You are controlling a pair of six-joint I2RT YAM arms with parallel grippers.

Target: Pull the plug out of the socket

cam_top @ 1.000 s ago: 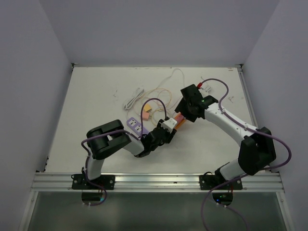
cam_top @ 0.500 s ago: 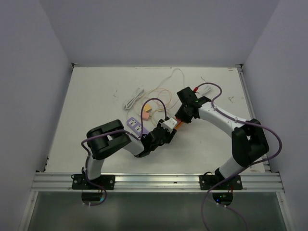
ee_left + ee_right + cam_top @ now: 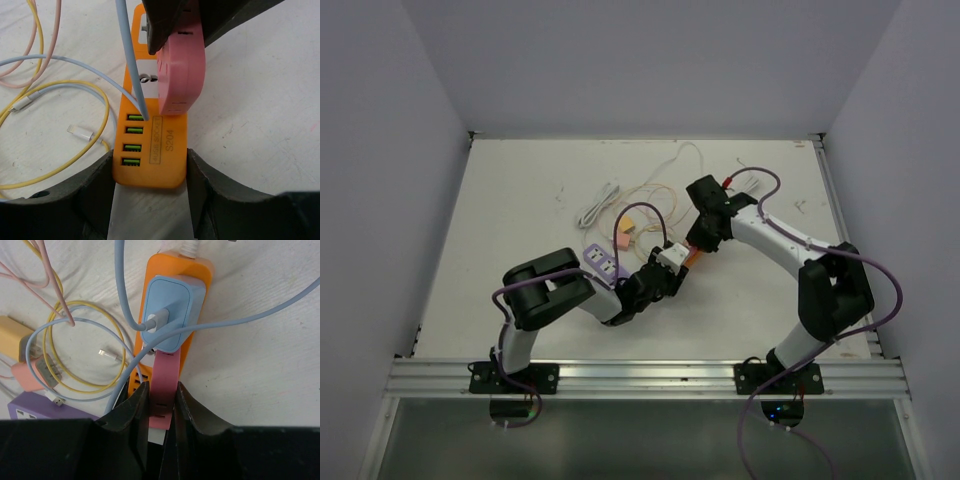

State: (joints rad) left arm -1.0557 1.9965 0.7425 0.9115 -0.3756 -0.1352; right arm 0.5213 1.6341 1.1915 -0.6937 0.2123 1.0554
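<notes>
An orange power strip lies on the white table. A pink plug stands in one of its sockets, beside a light blue charger that is also plugged in. My left gripper is shut on the strip's USB end, one finger on each long side. My right gripper is shut on the pink plug, squeezing its flat sides from above. In the top view the left gripper and the right gripper meet at the strip.
A purple power strip lies just left of my left wrist. Yellow, pink and blue cables loop beside the orange strip. Small yellow and pink adapters and a coiled white cable lie further back left.
My right arm has moved down and its gripper has shut on the pink plug. The left arm and the strip have not moved.
</notes>
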